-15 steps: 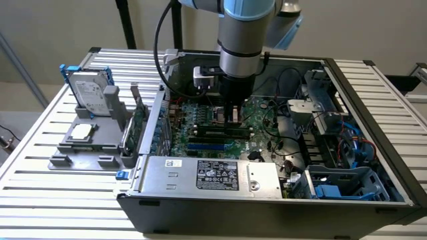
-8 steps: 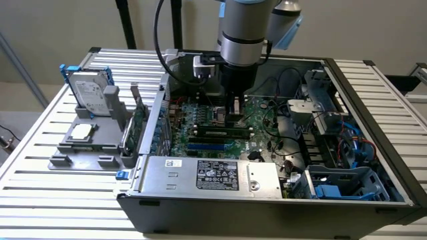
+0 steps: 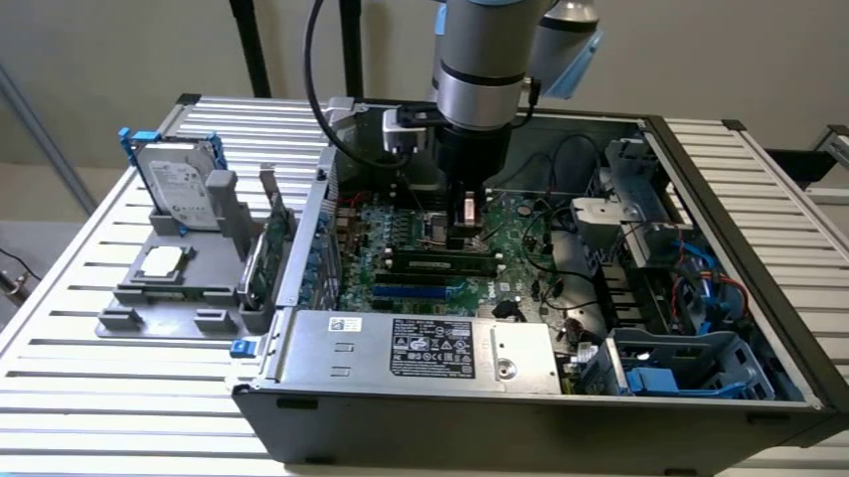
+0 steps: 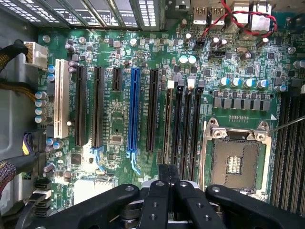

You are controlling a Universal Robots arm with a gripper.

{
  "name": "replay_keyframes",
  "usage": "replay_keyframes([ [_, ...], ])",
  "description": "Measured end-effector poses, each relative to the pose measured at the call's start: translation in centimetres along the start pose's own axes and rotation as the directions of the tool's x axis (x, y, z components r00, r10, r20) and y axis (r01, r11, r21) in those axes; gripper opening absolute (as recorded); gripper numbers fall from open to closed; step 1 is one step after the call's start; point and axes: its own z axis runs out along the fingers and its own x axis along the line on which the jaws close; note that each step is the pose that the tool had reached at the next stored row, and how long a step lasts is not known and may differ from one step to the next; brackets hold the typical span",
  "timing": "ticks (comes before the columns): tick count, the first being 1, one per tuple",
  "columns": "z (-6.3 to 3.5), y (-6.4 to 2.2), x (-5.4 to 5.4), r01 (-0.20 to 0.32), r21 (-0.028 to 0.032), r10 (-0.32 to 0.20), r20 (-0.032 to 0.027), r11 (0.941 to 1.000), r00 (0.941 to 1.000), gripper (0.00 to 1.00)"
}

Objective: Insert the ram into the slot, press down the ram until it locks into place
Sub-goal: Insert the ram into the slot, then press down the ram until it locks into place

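The ram (image 3: 438,263) stands on edge in the slot (image 4: 170,86), the nearest to the blue socket of several alike black sockets on the motherboard (image 4: 114,129). In the wrist view the ram (image 4: 167,124) shows as a thin brownish strip along that slot. My gripper (image 3: 464,234) hangs straight down over the ram, toward the end on the exterior view's right. Its fingers (image 4: 164,179) are shut together with nothing between them, right above the ram's top edge (image 4: 167,160). Whether they touch it I cannot tell.
A blue socket (image 4: 133,109) and a square silver processor socket (image 4: 236,157) flank the black slots. The case's power supply (image 3: 424,348) lies in front, drive cages (image 3: 690,363) on the exterior view's right. A hard drive (image 3: 179,184) stands in a grey fixture (image 3: 166,288) outside the case.
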Motion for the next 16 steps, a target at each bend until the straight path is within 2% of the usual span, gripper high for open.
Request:
replay_keyframes([
  [11,0.0,0.23,-0.01,0.0,0.0,0.0,0.0,1.0,1.0,0.11],
  [16,0.45,0.23,-0.03,-0.003,-0.0007,0.003,0.0,1.0,1.0,0.11],
])
